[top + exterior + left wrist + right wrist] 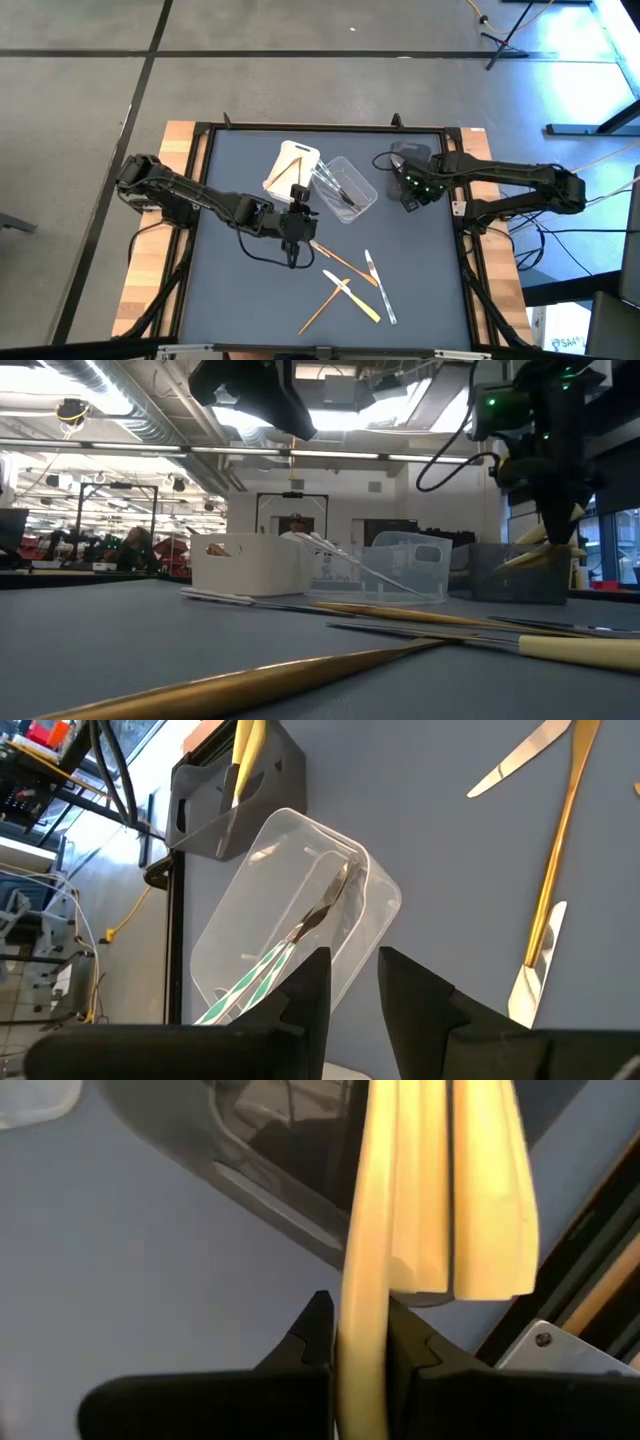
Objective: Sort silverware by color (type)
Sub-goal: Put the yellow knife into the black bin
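While loose silverware (350, 285) is left at the table's 6 o'clock, sorting is seen at the tubs.
Left gripper (297, 232), mid-table, is parted and empty beside the clear tub (347, 187); at 2 o'clock, right gripper (412, 192) is clenched on a yellow utensil (375, 1250) over the dark grey tub (408, 158).

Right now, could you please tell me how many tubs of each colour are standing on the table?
white tub: 1
clear tub: 1
dark grey tub: 1
Total: 3 tubs
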Robot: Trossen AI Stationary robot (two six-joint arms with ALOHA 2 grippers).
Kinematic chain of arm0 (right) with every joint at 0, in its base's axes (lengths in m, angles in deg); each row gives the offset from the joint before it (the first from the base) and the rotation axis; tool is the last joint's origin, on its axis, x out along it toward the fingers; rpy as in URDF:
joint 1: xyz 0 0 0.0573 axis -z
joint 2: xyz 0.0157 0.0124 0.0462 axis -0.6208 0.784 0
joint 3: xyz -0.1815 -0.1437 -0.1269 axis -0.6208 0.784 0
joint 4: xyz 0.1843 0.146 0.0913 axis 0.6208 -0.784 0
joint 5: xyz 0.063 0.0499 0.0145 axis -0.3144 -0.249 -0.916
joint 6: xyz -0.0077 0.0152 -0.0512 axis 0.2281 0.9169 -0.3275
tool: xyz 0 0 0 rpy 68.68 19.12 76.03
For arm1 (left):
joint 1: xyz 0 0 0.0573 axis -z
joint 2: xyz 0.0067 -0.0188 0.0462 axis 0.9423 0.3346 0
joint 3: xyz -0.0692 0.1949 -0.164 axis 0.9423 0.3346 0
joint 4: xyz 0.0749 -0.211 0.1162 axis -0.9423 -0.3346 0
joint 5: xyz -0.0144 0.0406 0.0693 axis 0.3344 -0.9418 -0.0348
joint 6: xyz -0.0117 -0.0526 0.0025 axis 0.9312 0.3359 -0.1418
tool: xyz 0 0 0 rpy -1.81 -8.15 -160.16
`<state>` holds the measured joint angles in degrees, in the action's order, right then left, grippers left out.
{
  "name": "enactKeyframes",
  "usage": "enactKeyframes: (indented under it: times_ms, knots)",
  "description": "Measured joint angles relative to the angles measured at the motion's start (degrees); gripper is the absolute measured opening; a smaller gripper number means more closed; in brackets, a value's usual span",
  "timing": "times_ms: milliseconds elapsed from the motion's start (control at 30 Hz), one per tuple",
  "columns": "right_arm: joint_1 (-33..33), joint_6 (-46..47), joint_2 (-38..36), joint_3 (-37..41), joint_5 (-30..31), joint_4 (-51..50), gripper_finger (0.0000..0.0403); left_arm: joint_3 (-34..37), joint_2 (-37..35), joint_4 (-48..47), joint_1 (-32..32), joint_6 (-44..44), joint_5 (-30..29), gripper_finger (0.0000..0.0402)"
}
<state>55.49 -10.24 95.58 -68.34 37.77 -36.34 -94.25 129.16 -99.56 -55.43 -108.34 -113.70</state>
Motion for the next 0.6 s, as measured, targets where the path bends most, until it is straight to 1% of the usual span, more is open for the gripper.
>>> enactKeyframes:
  times_ms: [233, 600]
  knots:
    - [2.5, -1.3, 1.1, -0.1, -2.2, 0.7, 0.0029, 0.0, 0.0, 0.0, 0.0, 0.0, 0.0, 0.0080]
    - [2.4, -1.3, 1.2, -0.1, -2.1, 2.0, 0.0036, 0.0, 0.0, 0.0, 0.0, 0.0, 0.0, 0.0080]
